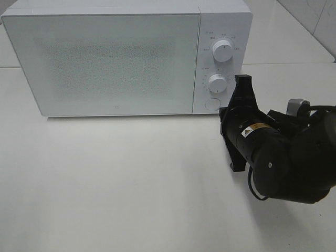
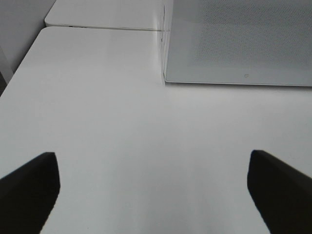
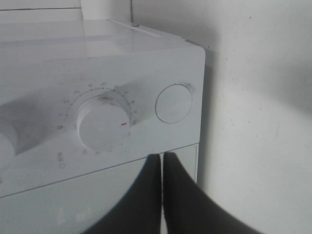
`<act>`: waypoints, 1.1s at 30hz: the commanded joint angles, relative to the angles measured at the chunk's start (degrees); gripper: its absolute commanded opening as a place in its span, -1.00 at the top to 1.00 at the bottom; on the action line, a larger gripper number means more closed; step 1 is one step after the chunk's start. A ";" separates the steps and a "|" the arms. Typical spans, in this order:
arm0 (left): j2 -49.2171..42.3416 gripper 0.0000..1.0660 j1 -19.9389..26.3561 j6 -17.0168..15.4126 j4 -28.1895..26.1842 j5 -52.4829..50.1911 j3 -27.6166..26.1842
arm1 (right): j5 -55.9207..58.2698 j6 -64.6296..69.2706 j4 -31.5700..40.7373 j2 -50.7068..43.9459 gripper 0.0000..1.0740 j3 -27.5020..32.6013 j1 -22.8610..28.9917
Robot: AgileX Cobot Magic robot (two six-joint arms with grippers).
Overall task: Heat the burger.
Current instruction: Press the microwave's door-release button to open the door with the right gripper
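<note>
From the exterior high camera, a white microwave (image 1: 115, 58) stood at the back of a white table (image 1: 131, 189), its frosted door (image 1: 105, 60) closed. The burger could not be seen; if it was inside, the door hid it. On the control panel at the right sat an upper dial (image 1: 222, 51), a lower dial (image 1: 216, 81) and, under them, a round button (image 1: 212, 103). The right gripper (image 1: 242, 80) reached in from the right on its black arm (image 1: 283, 163), its tip just beside the lower dial; whether it touched the panel was unclear from here.

In the left wrist view, the left gripper (image 2: 153, 190) hovered over bare tabletop with its jaws released, the two dark fingers (image 2: 29, 190) spread wide and holding nothing. The lower left corner of the microwave lay ahead of it, well apart.

In the right wrist view, the right gripper's jaws were clenched, the fingers pressed flat together with nothing between them. Their tips pointed at the panel close to the lower dial, whose small red mark (image 3: 124, 124) showed on its rim, with the round button beside it.
</note>
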 commanded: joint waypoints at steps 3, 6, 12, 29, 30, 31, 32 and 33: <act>-1.20 -0.88 0.11 -0.17 -0.46 -0.40 0.29 | 1.72 0.23 -1.15 1.83 1.00 -1.95 -2.52; -1.20 -0.88 0.11 -0.17 -0.46 -0.40 0.29 | 1.95 0.29 -2.23 2.92 1.00 -2.98 -3.55; -1.20 -0.88 0.11 -0.17 -0.46 -0.40 0.29 | 3.21 1.43 -5.04 5.39 1.00 -6.07 -5.16; -1.20 -0.88 0.11 -0.17 -0.46 -0.40 0.29 | 5.79 1.66 -4.93 10.94 1.00 -13.87 -7.85; -1.20 -0.88 0.11 -0.17 -0.46 -0.40 0.29 | 5.90 1.60 -4.53 11.46 1.00 -14.55 -7.85; -1.20 -0.88 0.11 -0.17 -0.46 -0.40 0.29 | 5.96 1.32 -3.61 12.03 1.00 -15.24 -7.85; -1.20 -0.88 0.11 -0.17 -0.46 -0.40 0.29 | 5.96 1.32 -3.61 12.03 1.00 -15.24 -7.85; -1.20 -0.88 0.11 -0.17 -0.46 -0.40 0.29 | 6.02 1.26 -3.61 12.32 1.00 -15.41 -7.85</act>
